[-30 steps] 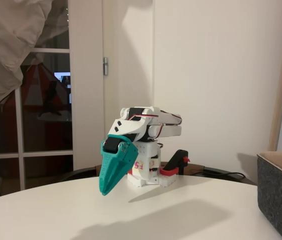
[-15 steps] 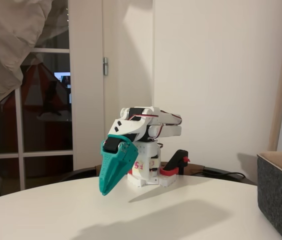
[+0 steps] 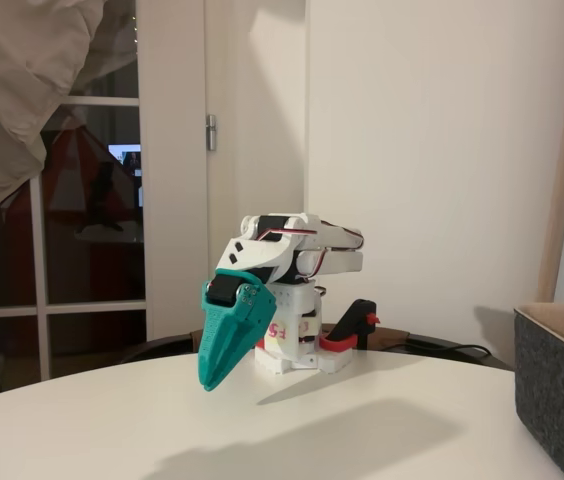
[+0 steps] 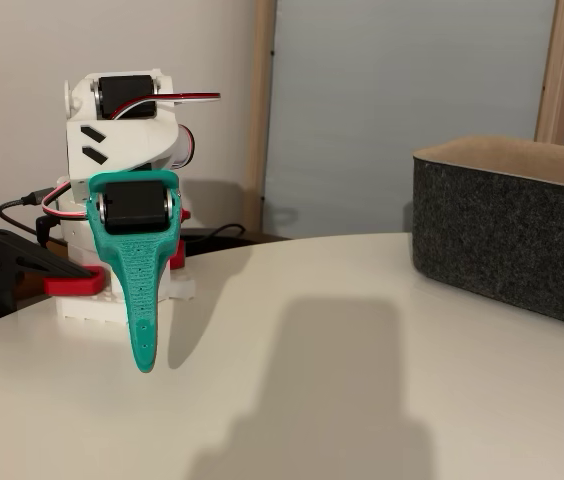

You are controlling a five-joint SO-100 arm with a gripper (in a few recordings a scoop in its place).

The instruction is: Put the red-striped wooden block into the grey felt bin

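Nearest, bare white table (image 3: 362, 420). Grey felt bin (image 4: 507, 225) at right edge, well apart from arm. Farther back, teal gripper (image 3: 210, 378) folded down, jaws together, nothing held. Red-striped wooden block unseen; probably light, rigid, best pinched across narrow sides.

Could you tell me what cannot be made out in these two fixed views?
- Grey felt bin: cut off by the right edge in both fixed views; its walls hide whatever lies inside.
- Gripper: fingers look pressed together, empty, pointing down above the white table.
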